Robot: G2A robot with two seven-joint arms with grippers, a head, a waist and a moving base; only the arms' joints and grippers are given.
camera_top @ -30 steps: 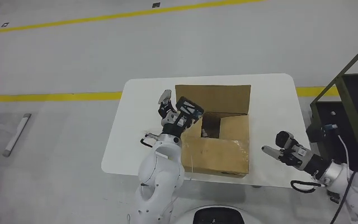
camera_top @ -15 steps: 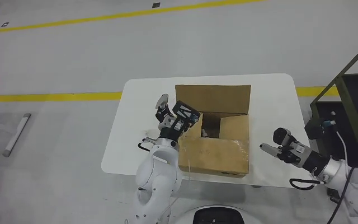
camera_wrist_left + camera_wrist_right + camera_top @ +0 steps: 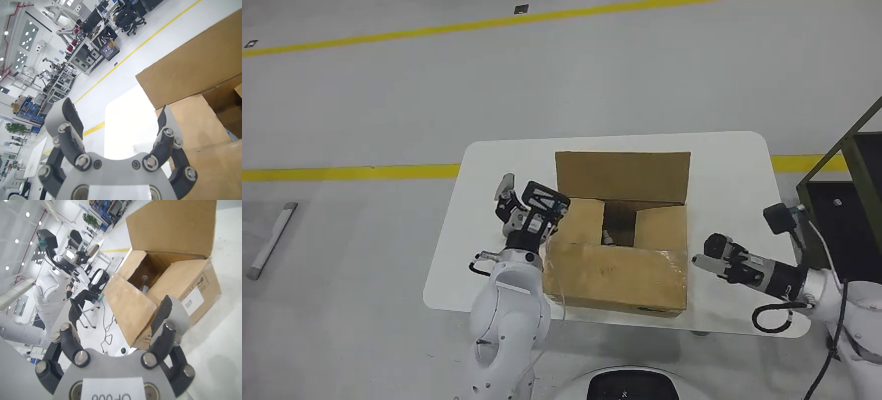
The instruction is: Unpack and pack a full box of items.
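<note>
A brown cardboard box [image 3: 617,275] stands on the white table [image 3: 492,160] with only its back flap up. Through the opening I see a clear bottle [image 3: 144,283] inside. My left gripper [image 3: 514,195] hovers open just off the box's left side, and its fingers [image 3: 72,117] hold nothing. The box [image 3: 189,75] lies close beside it in the left wrist view. My right gripper [image 3: 709,258] is open and empty, low over the table by the box's right wall. One of its fingers [image 3: 164,308] points at the box [image 3: 170,228].
A dark metal rack [image 3: 842,190] stands off the table's right edge, close to my right arm. Yellow floor lines [image 3: 342,172] run behind the table. Bare table top lies left of and behind the box.
My left gripper has drawn away leftward from the box's left flap, which now lies flatter. My right gripper has moved left, closer to the box's right wall.
</note>
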